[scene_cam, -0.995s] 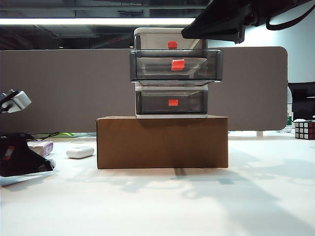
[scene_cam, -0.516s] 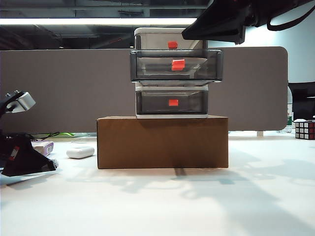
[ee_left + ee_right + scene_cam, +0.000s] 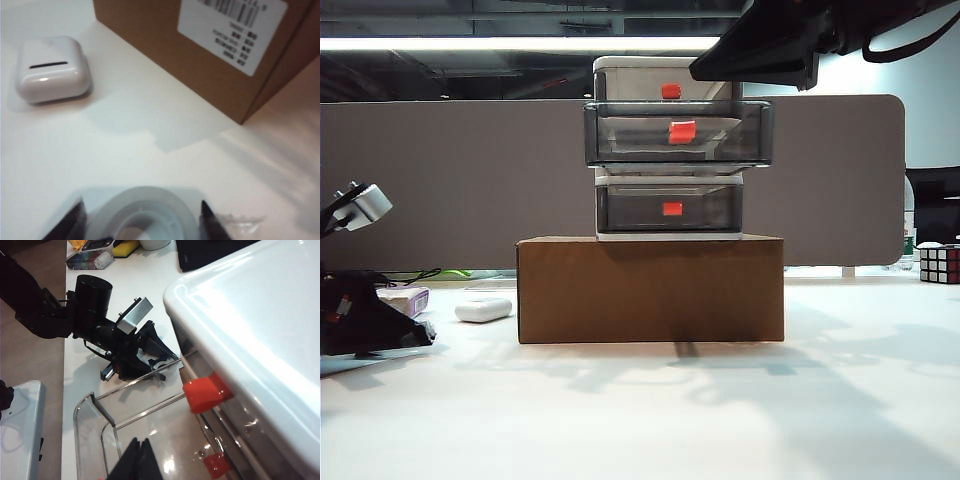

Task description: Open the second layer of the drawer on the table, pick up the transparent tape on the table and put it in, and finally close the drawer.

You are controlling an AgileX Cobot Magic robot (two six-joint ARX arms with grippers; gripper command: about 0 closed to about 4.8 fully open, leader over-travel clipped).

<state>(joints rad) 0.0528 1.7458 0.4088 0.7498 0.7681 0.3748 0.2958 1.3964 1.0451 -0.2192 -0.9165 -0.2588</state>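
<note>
Closing in: left gripper [image 3: 142,222] is low over the surface [image 3: 150,150] at the far left of the scene, its dark jaws on either side of the transparent tape [image 3: 142,215]. They look narrowed in toward the roll, but the wrist view cuts off the contact, so I can't tell if it's actually gripped yet.
Tape spot: flat on the surface, near the left end of the cardboard box [image 3: 200,45], with the white rounded case [image 3: 51,67] just beyond it.
Drawer status: the second layer of the drawer [image 3: 678,133] is already pulled out toward the camera, sticking out past the top and bottom ones of the drawer [image 3: 668,150], which sits on the box.
Right gripper [image 3: 140,460]: hovering up high over the open middle drawer, jaws pressed together, holding nothing.
Vs a second ago: in the exterior view the left arm has shifted a bit at the left edge, and the jaws have come in from fully wide. Drawer, box and right arm haven't budged.
What it means: opening step looks done, tape pickup is the step in hand. Lift, drop-in and closing are all still to go, I'd say.
</note>
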